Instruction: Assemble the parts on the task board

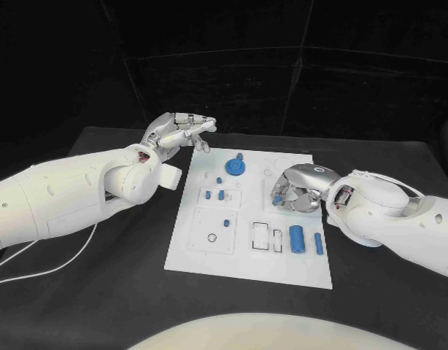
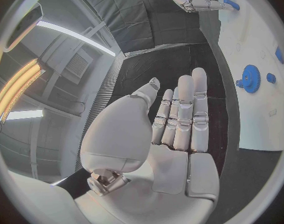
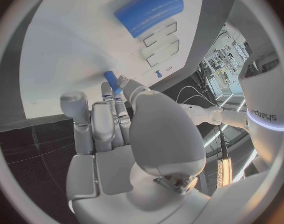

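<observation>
Black table (image 1: 392,157), dark drapery behind; white task board (image 1: 250,255) lying flat at centre. Nearest items, at the board's 5 o'clock corner: one blue cylinder (image 1: 298,237) and a thinner blue pin (image 1: 319,243) alongside it, both loose beside rectangular recesses. Judged light, rigid, smooth moulded parts, liable to roll; best pinched across the middle of the barrel. Right hand (image 1: 295,191) at the board's 3 o'clock edge, fingers curled downward over the plate; the right wrist view shows a small blue peg (image 3: 110,78) at its fingertips (image 3: 117,92), apparently pinched there, though contact cannot be confirmed. Mid-board, toward 10 o'clock: two short blue studs (image 1: 214,195) standing in a square plate. Further, toward 12 o'clock: blue gear (image 1: 236,168), seated upright on its post; judged stiff, toothed rim offering sure purchase. Farthest, off the board's 11 o'clock corner: left hand (image 1: 179,133), raised above the table; its fingertips are empty, fingers part open.
</observation>
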### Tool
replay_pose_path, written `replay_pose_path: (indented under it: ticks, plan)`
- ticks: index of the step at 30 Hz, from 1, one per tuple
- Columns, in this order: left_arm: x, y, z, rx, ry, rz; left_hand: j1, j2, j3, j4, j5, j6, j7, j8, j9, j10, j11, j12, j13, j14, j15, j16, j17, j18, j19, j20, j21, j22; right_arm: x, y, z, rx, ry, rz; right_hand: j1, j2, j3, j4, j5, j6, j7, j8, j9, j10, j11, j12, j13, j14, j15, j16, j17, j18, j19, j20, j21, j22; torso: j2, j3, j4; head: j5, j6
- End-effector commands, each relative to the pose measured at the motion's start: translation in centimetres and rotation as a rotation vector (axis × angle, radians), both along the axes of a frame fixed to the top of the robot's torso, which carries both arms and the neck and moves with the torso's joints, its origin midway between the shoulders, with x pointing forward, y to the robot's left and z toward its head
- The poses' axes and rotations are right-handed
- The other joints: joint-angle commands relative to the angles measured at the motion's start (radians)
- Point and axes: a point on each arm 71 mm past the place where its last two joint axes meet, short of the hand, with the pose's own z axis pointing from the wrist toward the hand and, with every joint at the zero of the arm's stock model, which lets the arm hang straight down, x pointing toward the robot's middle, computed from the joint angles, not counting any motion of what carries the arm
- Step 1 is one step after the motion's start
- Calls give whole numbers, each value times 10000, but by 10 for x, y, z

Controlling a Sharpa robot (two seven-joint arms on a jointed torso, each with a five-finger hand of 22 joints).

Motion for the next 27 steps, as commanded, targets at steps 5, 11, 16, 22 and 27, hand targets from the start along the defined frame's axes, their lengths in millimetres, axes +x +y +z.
replay_pose_path:
  ticks: [5, 11, 16, 22, 27]
  plan:
    - [0, -1, 1, -88, 2, -115, 71, 18, -47, 5, 8, -37, 17, 68, -2, -66, 21, 44, -11, -59, -15, -44, -23, 128, 77, 9, -62, -19, 2, 0, 5, 320, -638, -236, 126, 457, 539, 3, -633, 285, -28, 68, 16, 264, -51, -88, -1, 229, -96, 47, -8, -50, 86, -57, 98, 92, -1, -4, -1, -35, -2]
    - [1, 0, 1, -70, 24, -98, 71, 18, -47, 5, 8, -37, 17, 68, -2, -66, 21, 44, -11, -59, -15, -44, -23, 128, 77, 9, -62, -19, 3, -2, 7, 488, -950, -487, 171, 497, 863, -65, -764, 399, -42, 80, 19, 377, -70, -162, 7, 232, -107, 75, 9, -55, 88, -67, 133, 134, -6, 0, 9, -49, 3]
    - [1, 0, 0, -61, 43, -94, 64, 25, -60, 17, 8, -47, 21, 71, -3, -77, 24, 52, -15, -63, -13, -44, -30, 128, 78, 11, -72, -28, 1, -2, 10, 643, -1101, -478, 189, 447, 938, -117, -759, 419, -44, 77, 18, 398, -76, -188, 8, 229, -112, 69, -7, -55, 88, -73, 144, 146, -9, 1, -6, -28, -2]
    - [1, 1, 0, -50, 53, -78, 62, 26, -65, 21, 8, -53, 24, 71, -4, -84, 26, 54, -16, -65, -11, -45, -33, 128, 78, 12, -77, -32, -8, -3, 16, 1256, -977, -424, 202, 370, 1087, -206, -654, 419, -19, 49, 6, 405, -59, -254, 3, 224, -106, 68, -21, -54, 75, -77, 153, 145, -16, 3, -15, -22, 12]
    - [1, 1, 0, -48, 54, -74, 62, 26, -65, 21, 8, -53, 24, 71, -4, -84, 26, 54, -16, -65, -11, -45, -33, 128, 78, 12, -77, -32, -16, 1, 23, 1841, -877, -320, 203, 349, 1132, -234, -626, 415, -9, 38, 2, 403, -51, -276, 1, 226, -101, 79, -9, -56, 77, -76, 162, 156, -11, -1, -9, -33, 26]
